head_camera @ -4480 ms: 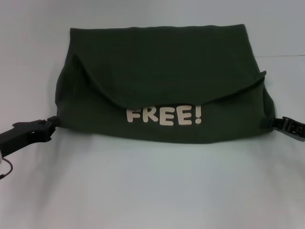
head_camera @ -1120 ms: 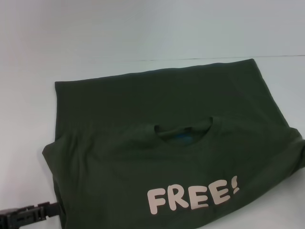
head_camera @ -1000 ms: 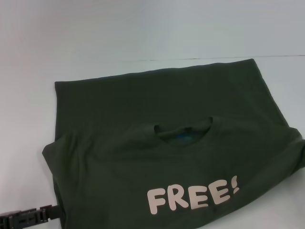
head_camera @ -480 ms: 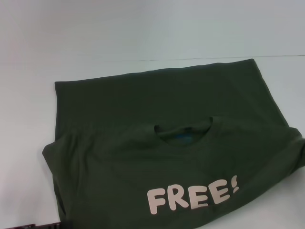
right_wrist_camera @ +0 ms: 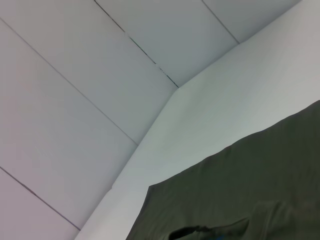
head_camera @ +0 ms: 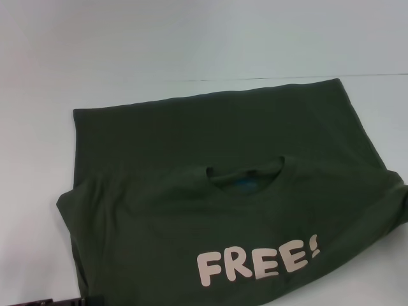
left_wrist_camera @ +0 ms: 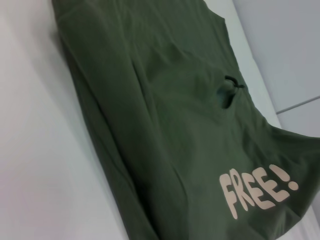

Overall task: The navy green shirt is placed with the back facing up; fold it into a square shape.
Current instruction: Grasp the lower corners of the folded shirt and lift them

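Broadly, one white tabletop [head_camera: 191, 44] fills my head view, and behind it the right wrist view shows a pale panelled wall [right_wrist_camera: 75, 100]. One dark green shirt [head_camera: 223, 191] lies on the tabletop, spread across the middle and near part and running off the near edge of the head view. It is folded over itself, so two layers show: a lower layer with a straight far edge, and an upper layer lying nearer me. That upper layer carries one round neck opening [head_camera: 245, 175] with a bit of blue label inside it, and one white "FREE!" print [head_camera: 255, 261] close to the near edge, toward my right.

Of my two end effectors, only the left end effector [head_camera: 48, 302] shows at all, as a thin dark sliver at the bottom left corner of the head view, just beside the shirt's near left corner. Whether it is clenched or released I cannot tell. The right one is out of sight.

Half a second ago the sliver sat in the same corner, and the shirt lies exactly as it did. A second ago more of the left end effector was visible there.
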{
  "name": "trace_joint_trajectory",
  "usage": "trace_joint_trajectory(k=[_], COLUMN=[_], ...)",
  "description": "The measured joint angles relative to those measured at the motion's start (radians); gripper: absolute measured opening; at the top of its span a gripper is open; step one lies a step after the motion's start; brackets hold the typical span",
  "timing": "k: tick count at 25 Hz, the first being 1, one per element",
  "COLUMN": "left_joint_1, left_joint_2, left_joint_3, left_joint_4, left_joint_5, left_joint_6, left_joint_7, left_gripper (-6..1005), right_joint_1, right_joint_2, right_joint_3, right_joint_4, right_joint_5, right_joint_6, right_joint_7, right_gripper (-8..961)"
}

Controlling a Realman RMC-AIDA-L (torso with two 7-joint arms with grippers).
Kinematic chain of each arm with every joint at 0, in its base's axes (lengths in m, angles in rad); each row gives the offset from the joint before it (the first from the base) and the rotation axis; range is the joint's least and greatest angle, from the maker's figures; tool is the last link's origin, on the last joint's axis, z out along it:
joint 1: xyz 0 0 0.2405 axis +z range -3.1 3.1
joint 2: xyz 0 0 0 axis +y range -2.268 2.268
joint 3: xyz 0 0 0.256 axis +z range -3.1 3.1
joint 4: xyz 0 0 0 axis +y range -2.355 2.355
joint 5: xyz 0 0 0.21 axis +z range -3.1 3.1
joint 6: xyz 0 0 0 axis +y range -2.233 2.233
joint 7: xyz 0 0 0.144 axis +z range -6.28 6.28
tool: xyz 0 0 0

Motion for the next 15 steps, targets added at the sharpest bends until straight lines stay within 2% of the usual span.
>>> trace_joint_trajectory(k=[15], left_joint_1=[-0.009], left_joint_2=[0.001], left_joint_3=[0.03], left_joint_4=[-0.004], left_joint_5=[0.009], left_joint_6=[0.02], left_joint_7=[0.002], left_gripper=[714], right_joint_1=[0.002], right_joint_2=[0.0], right_joint_3=[0.002], right_joint_4=[0.001], right_joint_5=[0.0], right_joint_6=[0.004], right_joint_7=[0.0], right_gripper=[45])
